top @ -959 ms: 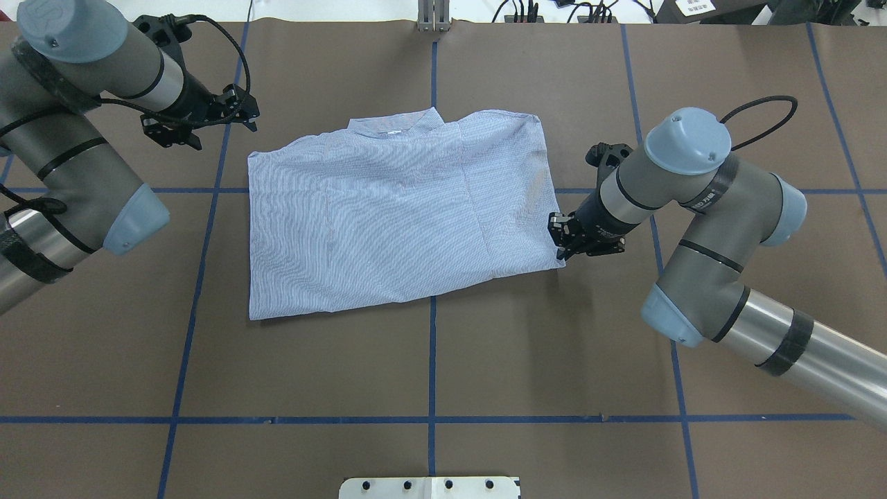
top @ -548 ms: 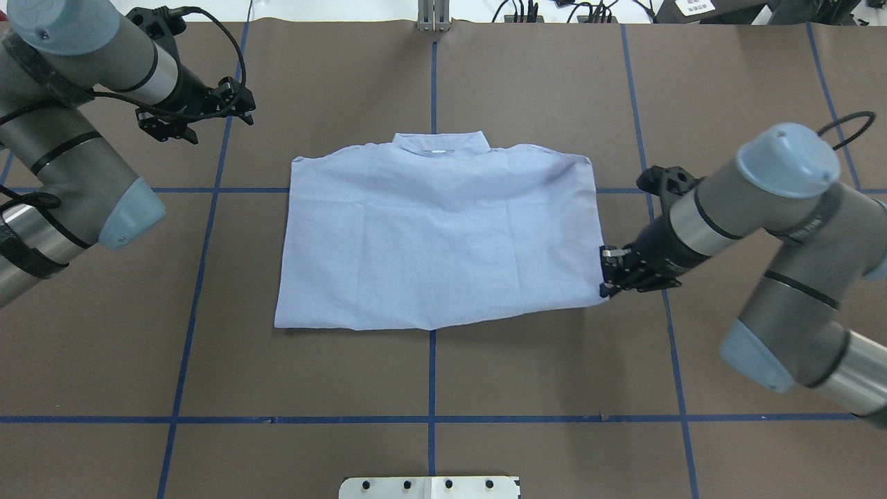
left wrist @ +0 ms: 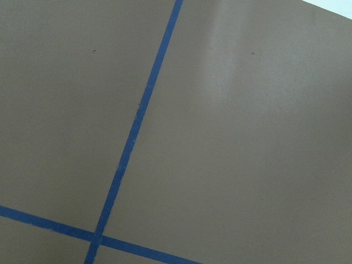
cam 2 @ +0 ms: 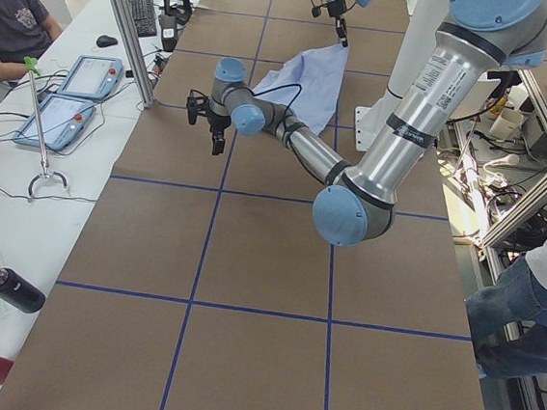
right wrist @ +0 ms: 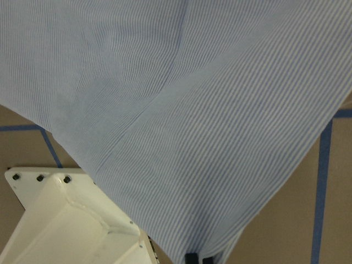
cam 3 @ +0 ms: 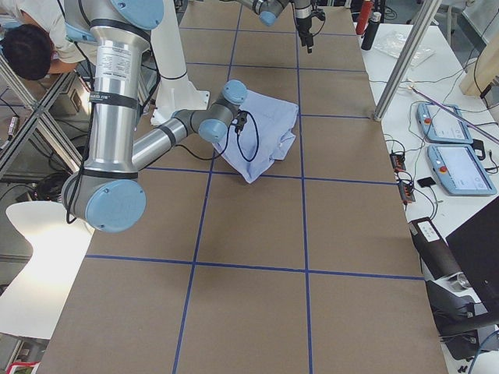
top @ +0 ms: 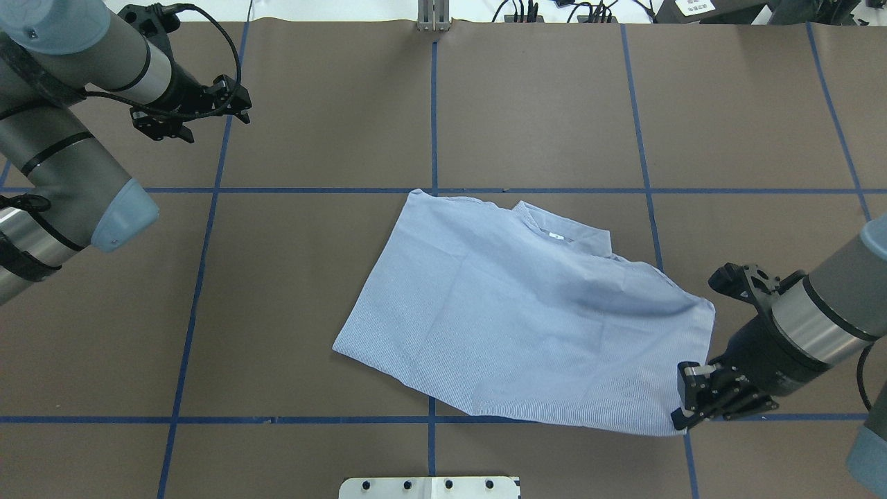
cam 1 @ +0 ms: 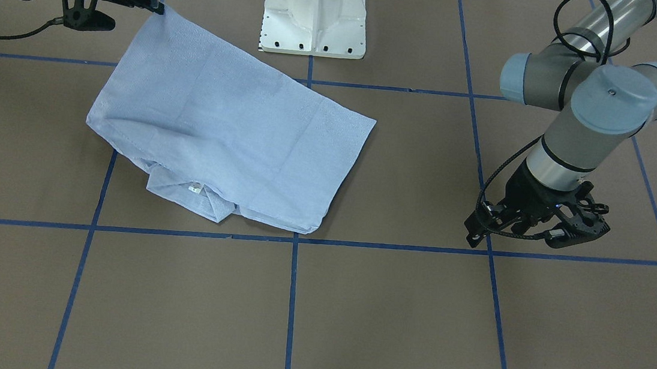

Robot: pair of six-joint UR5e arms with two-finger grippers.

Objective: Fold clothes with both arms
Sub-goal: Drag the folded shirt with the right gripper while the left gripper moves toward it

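Observation:
The clothes are one light blue striped shirt (top: 527, 326), folded and lying askew near the table's middle. Its collar and white tag (top: 556, 237) face the far side. My right gripper (top: 682, 414) is shut on the shirt's near right corner and holds it a little off the table, so the cloth slopes down from there. In the front-facing view that gripper (cam 1: 157, 7) pinches the shirt (cam 1: 219, 126) at upper left. The shirt (right wrist: 192, 110) fills the right wrist view. My left gripper (top: 215, 125) hangs open and empty over bare table at the far left, also seen as the left gripper (cam 1: 516, 236).
The white pedestal base (top: 429, 487) stands at the near edge, close to the held corner, and shows as the base (right wrist: 66, 220) under the cloth. Blue tape lines (left wrist: 132, 143) grid the brown table. A person (cam 2: 11, 15) sits at a side desk with tablets.
My right gripper has dragged the shirt towards the robot's base and to the right, turning it askew. The left arm has hardly moved and stays open.

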